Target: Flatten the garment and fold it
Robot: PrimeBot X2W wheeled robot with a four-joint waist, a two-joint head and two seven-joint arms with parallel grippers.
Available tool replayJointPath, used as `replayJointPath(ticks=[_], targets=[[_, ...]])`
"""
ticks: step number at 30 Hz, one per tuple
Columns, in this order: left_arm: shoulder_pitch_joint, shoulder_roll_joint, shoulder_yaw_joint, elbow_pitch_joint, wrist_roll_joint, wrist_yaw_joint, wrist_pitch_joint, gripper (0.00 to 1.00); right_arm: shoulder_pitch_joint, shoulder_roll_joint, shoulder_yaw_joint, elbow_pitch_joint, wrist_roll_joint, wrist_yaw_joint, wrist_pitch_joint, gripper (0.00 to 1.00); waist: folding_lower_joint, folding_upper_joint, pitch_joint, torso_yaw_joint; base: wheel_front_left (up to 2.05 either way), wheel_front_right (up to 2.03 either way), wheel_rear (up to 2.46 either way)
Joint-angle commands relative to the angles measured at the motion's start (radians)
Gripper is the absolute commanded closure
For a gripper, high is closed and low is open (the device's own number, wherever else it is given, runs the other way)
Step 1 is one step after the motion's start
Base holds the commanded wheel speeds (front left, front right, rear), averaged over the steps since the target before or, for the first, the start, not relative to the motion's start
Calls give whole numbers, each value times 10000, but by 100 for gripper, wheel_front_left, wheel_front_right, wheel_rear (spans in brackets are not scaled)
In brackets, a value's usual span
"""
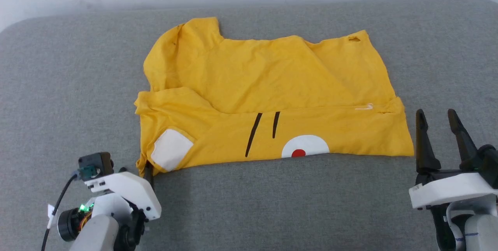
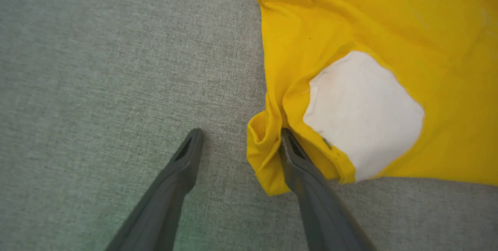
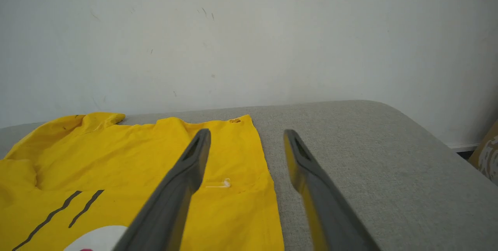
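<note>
A bright yellow short-sleeved cotton T-shirt point(image 1: 268, 99) lies in the middle of the grey woven padded surface point(image 1: 249, 204). Its long axis runs left to right, and one sleeve juts toward the far-left corner. A near strip shows two thin black lines point(image 1: 262, 132) and a white circle with a red dot point(image 1: 304, 146).

The left wrist view shows the left gripper point(image 2: 241, 132) at the shirt's near-left corner. Its jaws are spread, with one finger against the bunched cloth beside a white patch point(image 2: 362, 114).

The right gripper point(image 1: 435, 114) sits just off the near-right corner, jaws spread and empty. The right wrist view shows a pale wall point(image 3: 249, 29) behind the far edge.
</note>
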Motion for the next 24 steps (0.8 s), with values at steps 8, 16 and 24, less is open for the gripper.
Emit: replayJointPath(ticks=[8,16,24], targets=[[-85,138,-397,140,-782,-211,2660,100,192,67,221,132,-69,-19,73,0,1,0,-170,-261,0,0,0],[85,208,-486,-442,-772,-400,2410,100,-194,71,-420,677,-555,-19,661,0,1,0,-190,-148,0,0,0],[-102,153,-638,-493,-660,-581,2031,100,-1612,74,-1265,2999,-616,-19,4185,0,1,0,-21,134,0,0,0]])
